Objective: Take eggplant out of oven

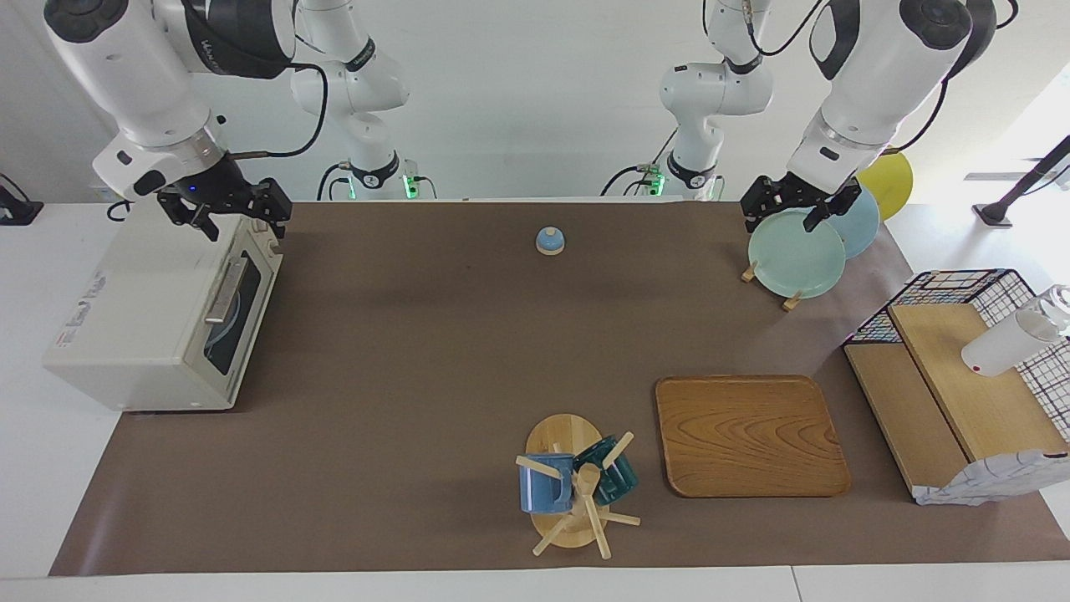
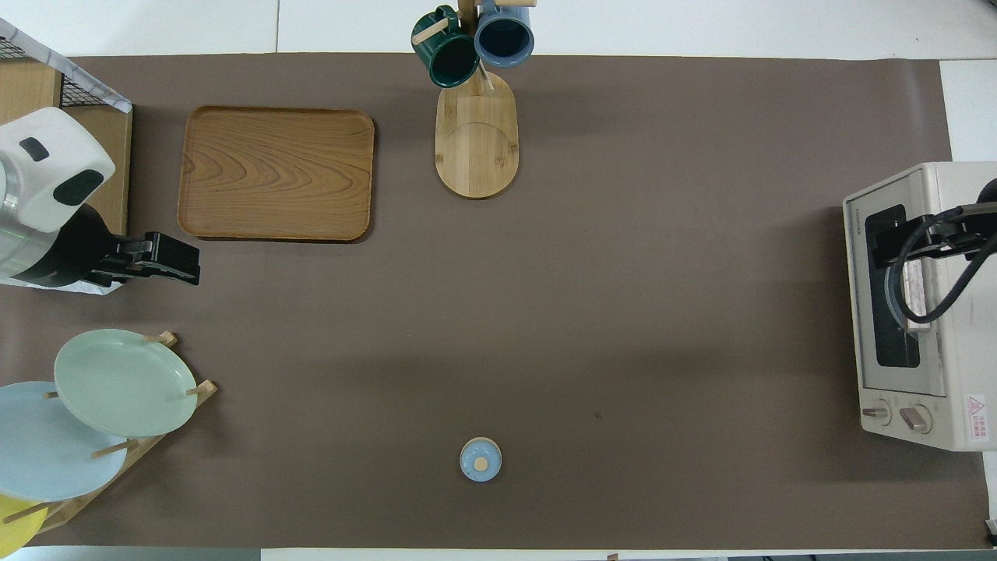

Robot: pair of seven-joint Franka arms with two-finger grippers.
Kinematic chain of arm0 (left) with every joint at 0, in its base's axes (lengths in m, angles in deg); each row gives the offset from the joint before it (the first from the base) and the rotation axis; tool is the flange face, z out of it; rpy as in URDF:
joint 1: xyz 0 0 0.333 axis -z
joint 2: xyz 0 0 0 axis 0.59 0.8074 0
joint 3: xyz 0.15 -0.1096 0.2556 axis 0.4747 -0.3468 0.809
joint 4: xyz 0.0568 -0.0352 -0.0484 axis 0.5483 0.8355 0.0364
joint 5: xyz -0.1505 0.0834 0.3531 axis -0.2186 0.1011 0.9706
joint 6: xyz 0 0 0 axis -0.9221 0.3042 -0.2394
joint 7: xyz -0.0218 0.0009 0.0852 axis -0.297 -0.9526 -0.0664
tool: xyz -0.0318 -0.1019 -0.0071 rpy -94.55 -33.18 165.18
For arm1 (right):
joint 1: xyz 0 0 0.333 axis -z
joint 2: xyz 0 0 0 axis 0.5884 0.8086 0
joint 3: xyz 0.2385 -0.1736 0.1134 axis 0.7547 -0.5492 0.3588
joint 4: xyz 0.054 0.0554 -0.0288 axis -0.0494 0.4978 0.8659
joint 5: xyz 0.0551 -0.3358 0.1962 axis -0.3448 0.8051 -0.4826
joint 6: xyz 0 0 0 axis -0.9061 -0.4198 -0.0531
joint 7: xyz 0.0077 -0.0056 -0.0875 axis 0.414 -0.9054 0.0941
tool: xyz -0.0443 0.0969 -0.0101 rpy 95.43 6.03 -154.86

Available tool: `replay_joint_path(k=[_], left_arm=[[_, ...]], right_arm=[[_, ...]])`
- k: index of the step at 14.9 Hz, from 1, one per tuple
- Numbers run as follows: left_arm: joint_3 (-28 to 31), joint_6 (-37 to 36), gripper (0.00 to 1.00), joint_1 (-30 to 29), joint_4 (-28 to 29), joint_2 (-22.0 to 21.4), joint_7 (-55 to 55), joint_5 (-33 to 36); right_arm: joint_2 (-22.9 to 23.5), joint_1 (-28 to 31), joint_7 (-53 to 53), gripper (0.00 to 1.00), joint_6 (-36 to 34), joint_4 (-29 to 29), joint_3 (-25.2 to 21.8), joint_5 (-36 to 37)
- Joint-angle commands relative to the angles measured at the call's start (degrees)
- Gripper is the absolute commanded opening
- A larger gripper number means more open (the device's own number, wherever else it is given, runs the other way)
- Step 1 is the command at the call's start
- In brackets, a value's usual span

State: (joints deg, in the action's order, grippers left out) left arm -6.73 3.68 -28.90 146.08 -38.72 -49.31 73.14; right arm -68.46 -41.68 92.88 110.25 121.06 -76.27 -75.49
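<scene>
The cream-white oven (image 1: 142,334) stands at the right arm's end of the table, its dark glass door (image 1: 238,309) shut. It also shows in the overhead view (image 2: 935,327). A pale blue plate shape shows dimly through the glass. The eggplant is hidden. My right gripper (image 1: 227,219) hangs open and empty just above the oven's top front edge, over the door in the overhead view (image 2: 896,241). My left gripper (image 1: 796,213) waits open and empty above the table between the plate rack (image 1: 798,251) and the wooden tray at the left arm's end.
A small blue bell (image 1: 550,241) sits mid-table near the robots. A wooden tray (image 1: 748,435) and a mug tree (image 1: 577,485) with two mugs lie farther out. A wire basket with wooden boards (image 1: 961,368) stands at the left arm's end.
</scene>
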Motion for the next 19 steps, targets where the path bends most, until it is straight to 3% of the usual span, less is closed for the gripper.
replay_joint_path(k=[1,6,8,9,12,16,19], left_arm=[[-0.2,0.0,1.00,-0.5,0.1,-0.6,0.6,-0.1],[-0.2,0.0,1.00,-0.5,0.1,-0.6,0.5,-0.1],[-0.2,0.0,1.00,-0.5,0.1,-0.6,0.4,-0.1],[-0.2,0.0,1.00,-0.5,0.1,-0.6,0.4,-0.1],[-0.2,0.1,1.00,-0.6,0.0,-0.6,0.4,-0.1],[-0.2,0.1,1.00,-0.7,0.1,-0.6,0.4,-0.1],[-0.2,0.2,1.00,-1.6,0.0,-0.6,0.3,-0.1]], right_arm=[[-0.8,0.2,-1.0,1.00,1.0,0.9,-0.2,-1.4],[-1.5,0.2,1.0,1.00,1.1,2.0,-0.1,-1.5],[-2.6,-0.3,4.7,0.06,4.9,5.0,-0.1,-1.4],[-3.9,0.2,5.7,0.00,8.2,8.5,-0.2,-1.3],[-8.1,3.8,8.7,0.00,16.2,18.8,-0.4,-1.3],[-8.2,5.6,0.4,0.00,17.7,22.3,-0.5,-0.3],[-7.7,6.1,-0.2,0.00,19.6,23.6,-0.5,2.6]])
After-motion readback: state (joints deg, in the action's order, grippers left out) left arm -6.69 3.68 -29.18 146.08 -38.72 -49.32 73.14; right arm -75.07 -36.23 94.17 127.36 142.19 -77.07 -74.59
